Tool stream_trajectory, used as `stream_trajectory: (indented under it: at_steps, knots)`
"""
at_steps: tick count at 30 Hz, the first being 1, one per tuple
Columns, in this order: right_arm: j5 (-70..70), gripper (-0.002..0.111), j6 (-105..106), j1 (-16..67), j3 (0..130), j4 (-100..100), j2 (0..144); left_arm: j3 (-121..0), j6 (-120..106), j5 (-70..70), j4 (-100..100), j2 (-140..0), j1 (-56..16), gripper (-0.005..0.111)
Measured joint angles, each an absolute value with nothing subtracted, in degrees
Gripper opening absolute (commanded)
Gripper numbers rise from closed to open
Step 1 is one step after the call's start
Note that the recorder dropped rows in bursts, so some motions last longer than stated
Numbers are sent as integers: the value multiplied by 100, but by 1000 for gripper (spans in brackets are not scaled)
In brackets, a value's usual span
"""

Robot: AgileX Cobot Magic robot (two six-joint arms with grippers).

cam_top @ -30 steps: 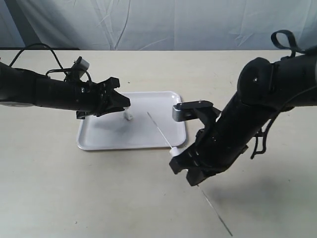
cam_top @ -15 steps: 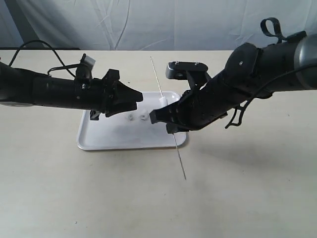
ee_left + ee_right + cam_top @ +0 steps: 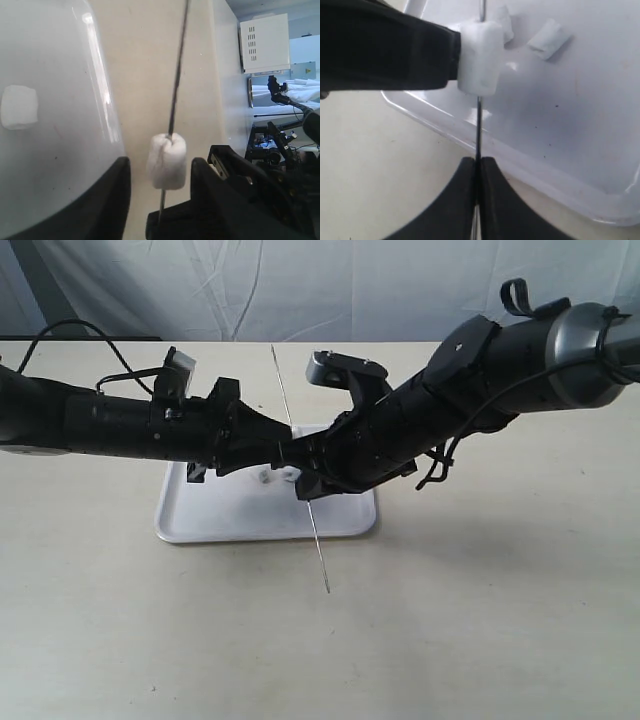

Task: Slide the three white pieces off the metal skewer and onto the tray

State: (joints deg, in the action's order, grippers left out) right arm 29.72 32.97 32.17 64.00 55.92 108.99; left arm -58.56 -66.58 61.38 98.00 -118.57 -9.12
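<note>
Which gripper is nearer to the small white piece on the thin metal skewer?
Left. The left gripper has its open fingers on both sides of the small white cylinder-shaped piece. The right gripper is shut on the thin grey metal skewer, a little further along it.

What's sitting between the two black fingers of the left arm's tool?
One small white cylinder-shaped piece, threaded on the thin grey metal skewer. The left wrist view shows it in the gap, with the fingers open around it.

Two pieces (image 3: pixel 547 39) on tray (image 3: pixel 220 525); third piece (image 3: pixel 166 161) on skewer (image 3: pixel 320 550).
</note>
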Motion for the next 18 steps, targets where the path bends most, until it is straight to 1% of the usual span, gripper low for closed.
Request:
stream_trajectory:
  at_steps: [9, 14, 18]
  knots:
    - [3026, -1, 3784, 3217, 6400, 6074, 10963, -5856, -6658, 6127, 9800, -11857, -912, 38]
    - [3144, -1, 3844, 3217, 6400, 6162, 10963, -5856, -6658, 6127, 9800, -11857, -912, 27]
    - [3190, -1, 3847, 3217, 6400, 6185, 10963, -5856, -6658, 6138, 9800, -11857, -912, 26]
